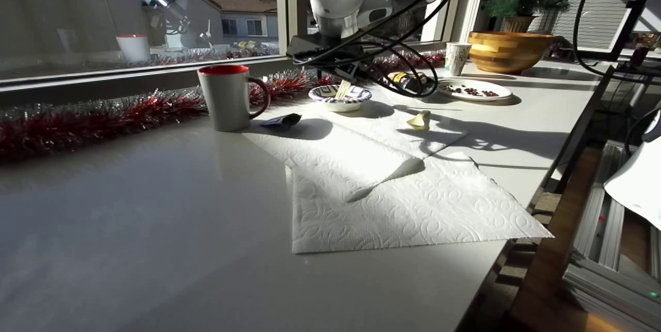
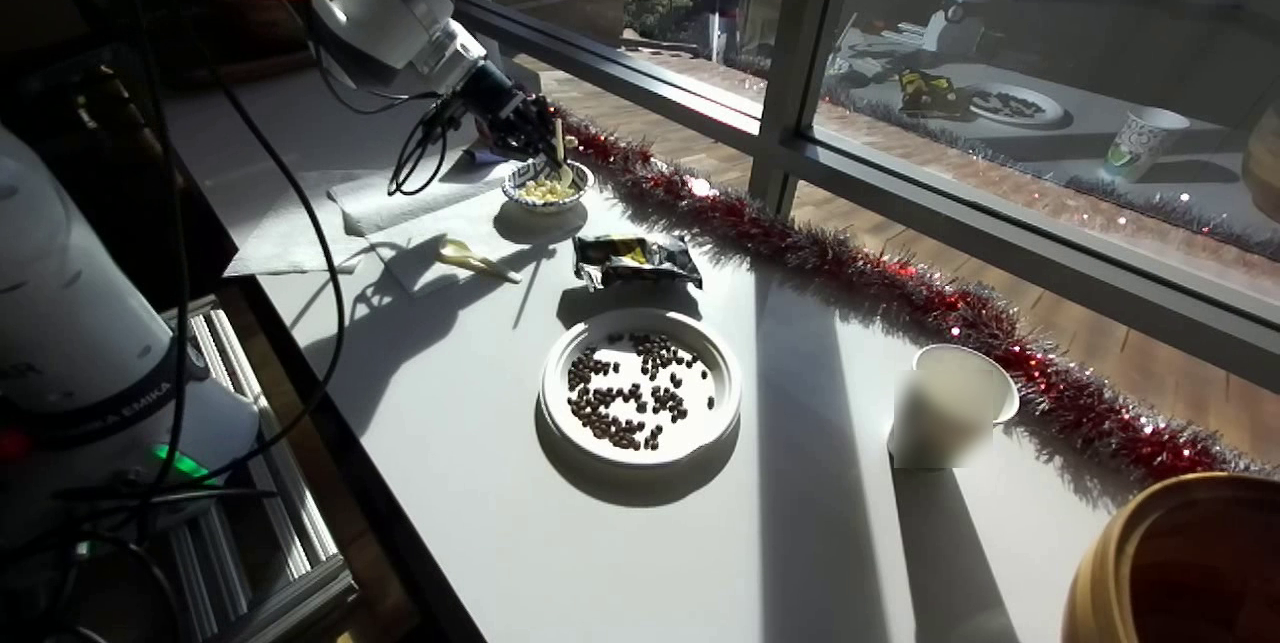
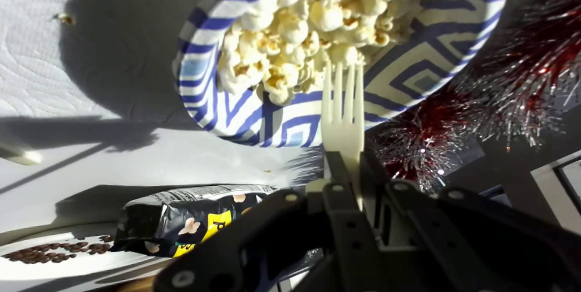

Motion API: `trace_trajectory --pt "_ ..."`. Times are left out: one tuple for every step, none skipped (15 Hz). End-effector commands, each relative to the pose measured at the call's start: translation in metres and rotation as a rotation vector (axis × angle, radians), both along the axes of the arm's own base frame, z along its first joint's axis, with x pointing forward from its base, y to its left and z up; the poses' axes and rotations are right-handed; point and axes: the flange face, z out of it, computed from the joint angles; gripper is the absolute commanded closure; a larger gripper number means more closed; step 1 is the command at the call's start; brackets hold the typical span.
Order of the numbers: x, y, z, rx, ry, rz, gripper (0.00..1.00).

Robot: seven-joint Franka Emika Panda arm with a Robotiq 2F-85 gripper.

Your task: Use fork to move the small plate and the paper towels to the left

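Over the small plate (image 3: pixel 408 76) — pinching the fork (image 3: pixel 342 135) in a near-closed gripper (image 3: pixel 350 167), probably lining up the first push — next needing firm contact, then leftward travel.

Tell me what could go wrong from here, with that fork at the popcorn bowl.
The popcorn might spill if the fork pushes the patterned bowl at its rim and tips it. The fork may also twist in the pincer under load. The overlapping paper towels, one edge curled up, might bunch rather than slide.
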Motion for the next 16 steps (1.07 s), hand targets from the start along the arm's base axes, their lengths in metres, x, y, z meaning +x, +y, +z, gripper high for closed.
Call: trace_trajectory --pt "0.011 0.0 -0.015 -0.01 0.012 -0.017 0.97" --pt "0.012 0.0 -0.014 -0.017 0.009 -0.018 0.97" --pt "0.012 0.002 -0.013 -0.013 0.009 -0.014 0.97" --pt "0.011 0.003 -0.01 -0.014 0.006 -0.01 0.97" --pt "0.009 0.005 -0.006 -0.014 0.004 -0.002 0.97" --pt "0.007 0.006 -0.003 -0.013 0.0 0.004 0.97" --pt "0.004 0.009 0.001 -0.017 -0.009 0.008 0.97" --pt "0.003 0.011 0.004 -0.017 -0.011 0.013 0.97" --pt "0.003 0.013 0.005 -0.017 -0.013 0.018 0.97" --pt "0.002 0.014 0.005 -0.018 -0.013 0.018 0.97" --pt "0.001 0.015 0.005 -0.016 -0.012 0.017 0.97" --pt "0.0 0.015 0.006 -0.016 -0.007 0.019 0.97" --pt "-0.001 0.015 0.006 -0.018 -0.01 0.018 0.97" --pt "-0.002 0.015 0.008 -0.02 -0.011 0.017 0.97" --pt "-0.004 0.015 0.011 -0.025 -0.013 0.017 0.97" --pt "-0.006 0.015 0.014 -0.032 -0.017 0.013 0.97"
